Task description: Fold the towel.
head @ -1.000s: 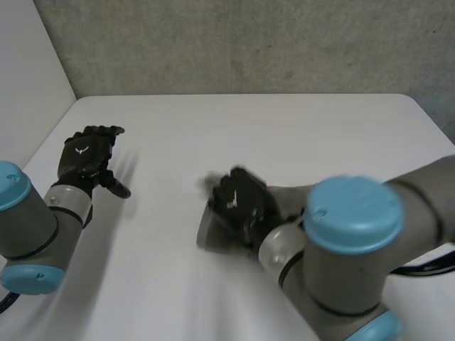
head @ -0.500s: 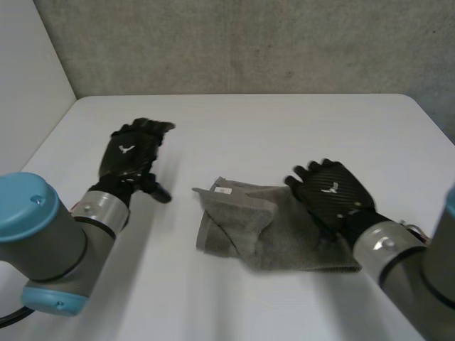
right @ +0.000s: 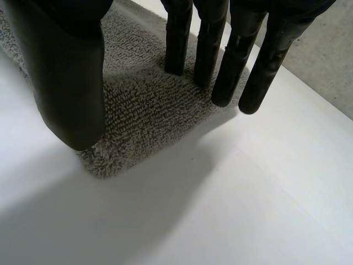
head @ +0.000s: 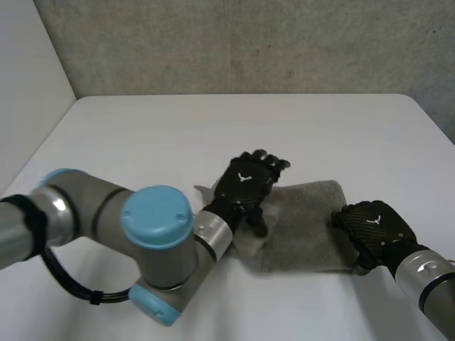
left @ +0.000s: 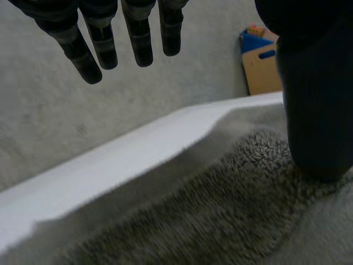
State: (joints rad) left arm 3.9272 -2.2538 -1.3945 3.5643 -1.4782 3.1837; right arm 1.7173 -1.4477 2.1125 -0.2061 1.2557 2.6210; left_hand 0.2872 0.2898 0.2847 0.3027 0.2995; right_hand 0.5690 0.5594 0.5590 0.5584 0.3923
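Note:
A grey towel lies folded on the white table, right of the middle. My left hand rests over the towel's left part; in the left wrist view its fingers reach out straight above the pile while the thumb touches it. My right hand sits at the towel's right edge. Seen from the right wrist, its straight fingertips are over the towel's right edge and its thumb stands beside the near corner, pinching nothing.
A grey wall runs behind the table's far edge. The left arm lies across the table's front left. A blue and wooden object stands beyond the table in the left wrist view.
My left hand has swung right from the table's left side onto the towel. The right hand has drawn back from the towel's middle to its right edge.

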